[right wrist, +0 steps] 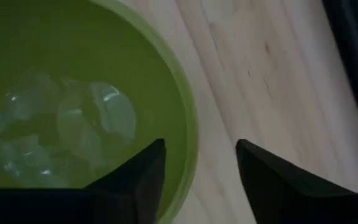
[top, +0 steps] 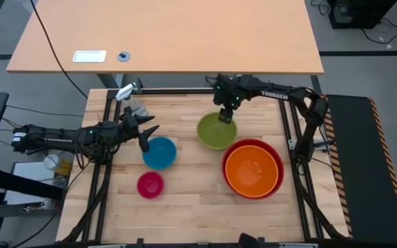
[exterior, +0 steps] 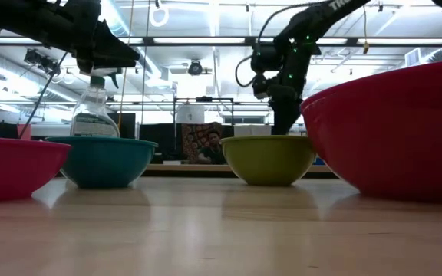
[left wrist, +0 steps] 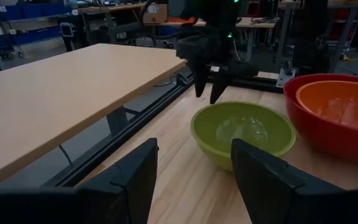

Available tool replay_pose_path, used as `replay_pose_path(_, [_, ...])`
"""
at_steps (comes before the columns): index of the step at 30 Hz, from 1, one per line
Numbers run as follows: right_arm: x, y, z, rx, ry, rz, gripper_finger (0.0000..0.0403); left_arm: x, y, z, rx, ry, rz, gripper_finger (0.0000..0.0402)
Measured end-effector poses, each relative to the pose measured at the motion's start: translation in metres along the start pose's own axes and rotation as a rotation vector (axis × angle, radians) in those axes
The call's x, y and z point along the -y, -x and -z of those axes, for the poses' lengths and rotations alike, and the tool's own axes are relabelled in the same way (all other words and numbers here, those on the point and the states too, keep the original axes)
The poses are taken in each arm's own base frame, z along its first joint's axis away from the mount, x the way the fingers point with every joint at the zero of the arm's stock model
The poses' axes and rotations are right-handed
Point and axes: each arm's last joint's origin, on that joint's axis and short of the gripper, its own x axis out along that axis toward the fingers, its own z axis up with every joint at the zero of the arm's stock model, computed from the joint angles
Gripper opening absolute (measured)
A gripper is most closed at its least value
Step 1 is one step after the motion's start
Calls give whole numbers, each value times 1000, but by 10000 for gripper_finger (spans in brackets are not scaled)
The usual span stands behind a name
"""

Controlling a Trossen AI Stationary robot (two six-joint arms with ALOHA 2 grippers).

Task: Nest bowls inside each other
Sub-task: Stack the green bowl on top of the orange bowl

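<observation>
The olive green bowl stands on the table's far middle. My right gripper hangs open just above its far rim, one finger over the inside and one over the outside, touching nothing. The orange bowl sits nested in the red bowl at the right. The blue bowl and the pink bowl stand apart on the left. My left gripper is open in the air, level, beside the blue bowl's far left rim.
A clear spray bottle with a white nozzle stands at the table's far left corner, behind my left gripper. A second, lighter table lies beyond the far edge. Bare wood shows along the near edge.
</observation>
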Motion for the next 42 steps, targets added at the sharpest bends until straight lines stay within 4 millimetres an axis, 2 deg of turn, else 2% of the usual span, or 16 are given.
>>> replay_pose_path(6, [4,-13,3,-41,-17,-18,247,0,0,1,-6,-4,0,208])
replay_pose_path(13, [4,-30,7,-76,-25,-25,240,0,0,1,-10,-7,0,208])
replay_pose_path(18, [0,-40,7,-95,-13,-16,195,0,0,1,-8,-8,-1,208])
replay_pose_path(24, [1,-44,6,-97,-71,31,88,0,0,0,-4,-6,-1,208])
replay_pose_path(28, [0,-28,2,-54,-100,-16,23,0,0,0,-3,-5,-1,208])
replay_pose_path(32, [-1,-13,-4,-22,-105,-8,28,0,0,0,-4,-6,-1,208])
replay_pose_path(34, [-2,2,-7,-10,-98,15,36,0,0,0,-4,-6,-1,208])
replay_pose_path(40, [-12,37,-10,34,-72,-122,23,0,0,0,-4,-5,-1,208])
replay_pose_path(42, [-18,57,-10,92,-62,-160,22,0,0,0,-4,-5,-1,208])
